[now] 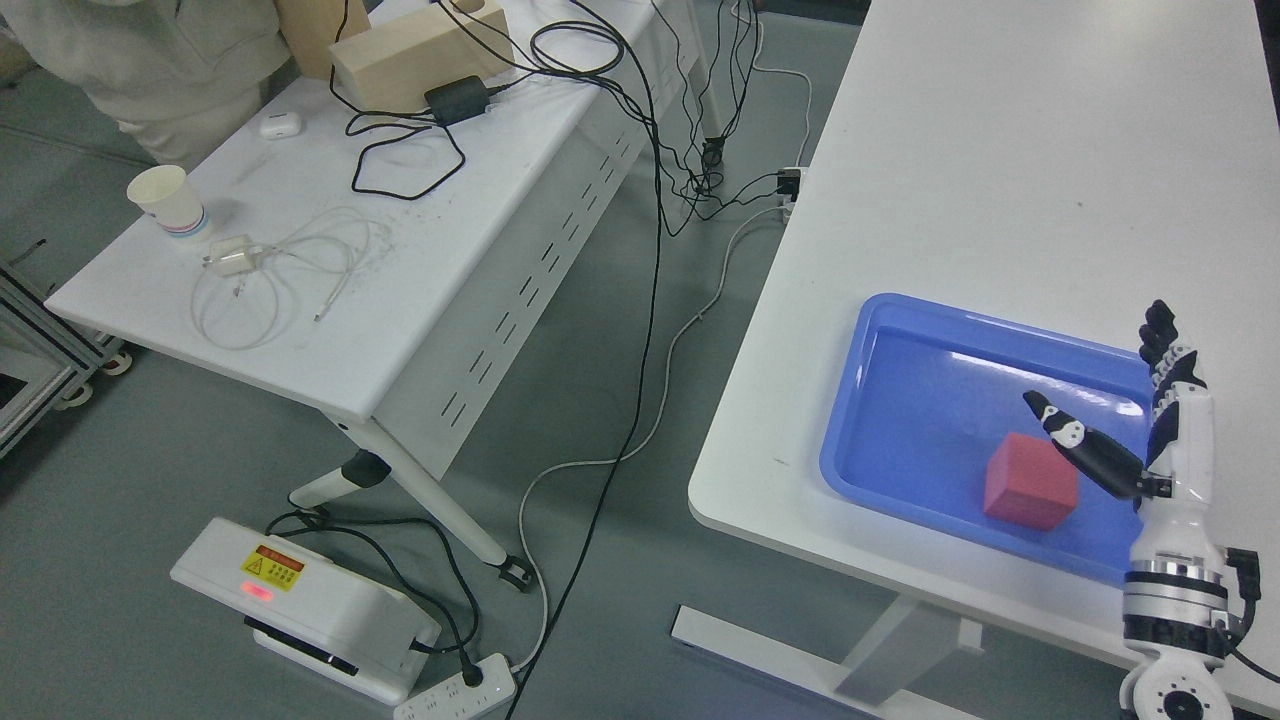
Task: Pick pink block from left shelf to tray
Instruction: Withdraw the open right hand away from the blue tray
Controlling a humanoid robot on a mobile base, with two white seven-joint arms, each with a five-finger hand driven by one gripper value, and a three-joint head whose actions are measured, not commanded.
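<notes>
Block (pixel 1030 482) lying in tray (pixel 905 330), right hand (pixel 1150 440) spread and empty just beside it, thumb nearly touching, liable to nudge or tip it on pulling away carelessly.

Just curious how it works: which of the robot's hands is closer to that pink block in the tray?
Right. The right hand hangs open just right of the pink block, which sits in the blue tray. The left hand is not in view.

Two white tables (pixel 1000 150) (pixel 420 260) stand on grey floor (pixel 150 480) strewn with cables (pixel 655 260).
</notes>
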